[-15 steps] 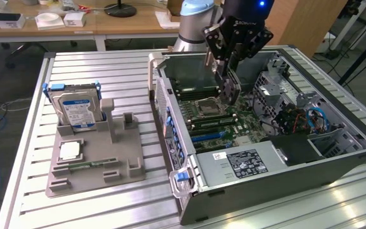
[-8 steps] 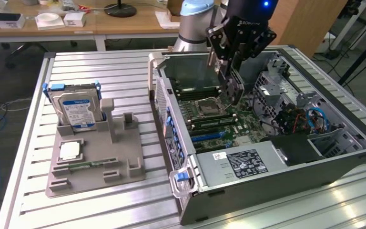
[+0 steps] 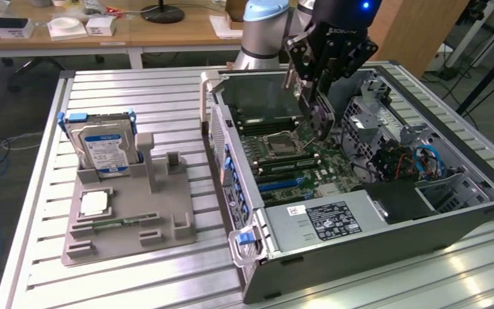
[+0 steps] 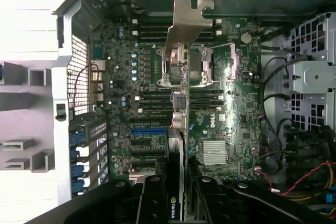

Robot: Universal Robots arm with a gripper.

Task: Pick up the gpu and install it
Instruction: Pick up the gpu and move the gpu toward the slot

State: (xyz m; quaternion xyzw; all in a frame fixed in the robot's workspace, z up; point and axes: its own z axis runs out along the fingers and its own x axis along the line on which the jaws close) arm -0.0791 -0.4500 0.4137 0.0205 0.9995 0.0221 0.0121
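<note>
Grips the gpu (image 3: 318, 119) in the pincer (image 3: 309, 82), jaws narrowed on the card's near end. Hangs it with its long axis running roughly level out from the pincer, pale bracket (image 4: 186, 24) at the far end, over the motherboard (image 3: 316, 168) inside the open computer case (image 3: 341, 270). From the wrist: card edge-on, bracket just beyond the processor socket (image 4: 221, 66), green logo (image 4: 170, 206) close to the pincer. From the exterior: hard drive (image 3: 105, 151) upright in a grey holder (image 3: 127, 222) on the bench (image 3: 144, 90), well off to the pincer's side.

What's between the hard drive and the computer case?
In the exterior view: upright posts of the grey holder, then a bare strip of table before the case.
</note>
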